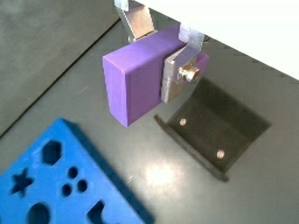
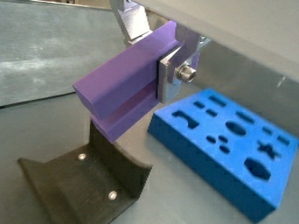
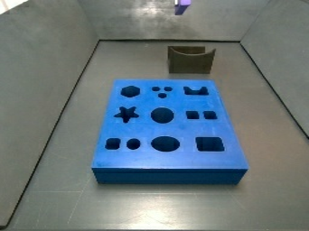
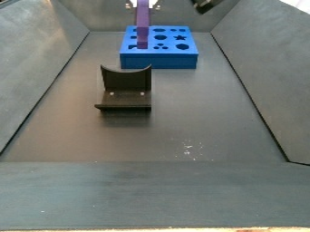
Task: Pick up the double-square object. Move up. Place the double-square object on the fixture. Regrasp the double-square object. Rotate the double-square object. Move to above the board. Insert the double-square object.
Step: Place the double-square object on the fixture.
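My gripper (image 1: pixel 158 54) is shut on the light purple double-square object (image 1: pixel 138 83), holding it high in the air by its middle; it also shows in a wrist view (image 2: pixel 122 87). In a side view the object (image 4: pixel 141 25) is held roughly level above the floor, the gripper (image 4: pixel 140 4) at the frame's edge. Another side view shows only its tip (image 3: pixel 182 4). The dark fixture (image 1: pixel 219 129) stands on the floor below and beside the object, seen also in a side view (image 3: pixel 190 60). The blue board (image 3: pixel 167 131) lies flat with shaped cutouts, apart from the fixture.
Grey walls enclose the dark floor on all sides in one side view (image 3: pixel 49 108) (image 4: pixel 31 82). The fixture (image 4: pixel 125 90) stands between the board (image 4: pixel 162 45) and the near end of the enclosure.
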Controlling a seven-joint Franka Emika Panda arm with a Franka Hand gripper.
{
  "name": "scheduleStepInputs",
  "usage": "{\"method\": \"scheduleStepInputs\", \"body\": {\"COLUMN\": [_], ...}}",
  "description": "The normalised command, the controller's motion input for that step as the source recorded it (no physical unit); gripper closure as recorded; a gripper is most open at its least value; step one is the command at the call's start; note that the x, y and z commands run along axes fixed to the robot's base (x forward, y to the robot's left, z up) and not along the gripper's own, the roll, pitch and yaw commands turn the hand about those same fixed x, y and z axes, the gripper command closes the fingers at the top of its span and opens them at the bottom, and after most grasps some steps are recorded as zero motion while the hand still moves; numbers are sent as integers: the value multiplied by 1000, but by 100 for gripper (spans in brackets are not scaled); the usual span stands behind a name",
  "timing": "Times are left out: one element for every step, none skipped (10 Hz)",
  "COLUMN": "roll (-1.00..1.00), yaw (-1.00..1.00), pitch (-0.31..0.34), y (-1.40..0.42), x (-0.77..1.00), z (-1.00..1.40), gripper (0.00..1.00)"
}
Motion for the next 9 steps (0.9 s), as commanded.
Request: {"method": "scheduleStepInputs", "body": {"roll": [-847, -643, -434, -287, -229, -183, -1000, -1000, -1000], "yaw": [-141, -141, -134, -124, -117, -103, -49, -56, -110], "pitch": [120, 89, 63, 52, 42, 33, 186, 178, 205], "y": [62, 57, 56, 49, 37, 43, 138, 144, 143], "x": [598, 513, 427, 363, 318, 208, 145, 132, 147], "z": [-27, -24, -25, -22, -17, -17, -1000, -1000, -1000], "gripper": [100, 100, 100, 100, 100, 100, 100, 100, 100]}}
